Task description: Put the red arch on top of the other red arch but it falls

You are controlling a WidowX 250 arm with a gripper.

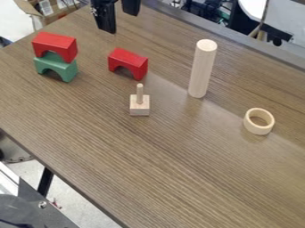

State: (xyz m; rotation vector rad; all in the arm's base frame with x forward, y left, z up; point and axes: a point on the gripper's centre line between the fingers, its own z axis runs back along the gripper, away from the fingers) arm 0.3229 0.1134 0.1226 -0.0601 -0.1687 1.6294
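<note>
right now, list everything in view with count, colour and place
upper arch: one, red, on top of the green arch at upper left
green arch: one, green, on the table under that red one
lone arch: one, red, on the table right of the stack
peg block: one, pale wood, below the lone arch, peg up
rod: one, pale wood, upright, right of centre
ring: one, pale wood, lying flat at right
table: one, brown, under all these
cardboard box: one, brown, beyond the table, top left corner
gripper: one, black, top edge left of centre, jaws apart
</note>
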